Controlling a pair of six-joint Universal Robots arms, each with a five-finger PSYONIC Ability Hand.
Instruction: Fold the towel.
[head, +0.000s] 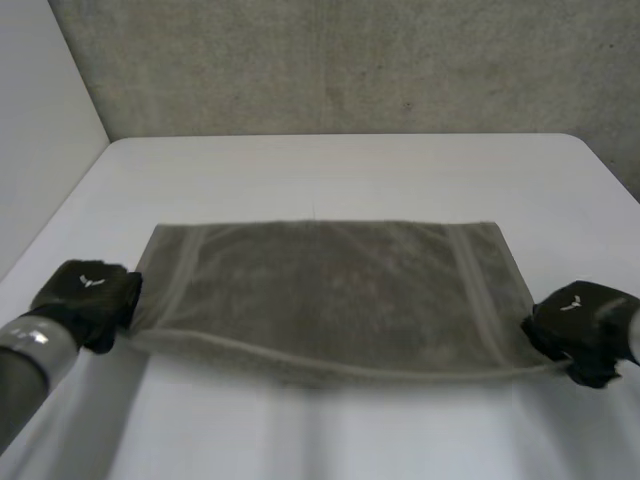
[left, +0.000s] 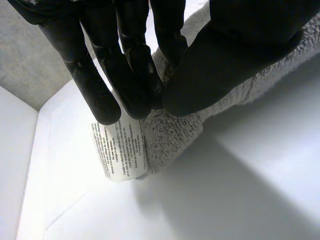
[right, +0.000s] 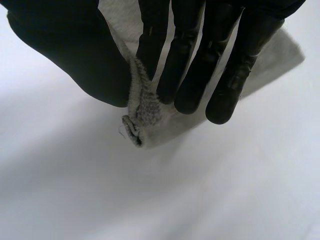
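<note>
Head view has the grey rectangular terry towel (head: 330, 295) spread across the centre of the frame on the white worktop (head: 350, 170). The black left hand (head: 92, 292) pinches its lower-left corner between fingers and thumb, beside a white printed care label (left: 120, 150). The black right hand (head: 583, 322) pinches the lower-right corner likewise

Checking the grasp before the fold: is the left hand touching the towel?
Touching. Left wrist view: left hand pinches the towel corner between thumb and fingers.
</note>
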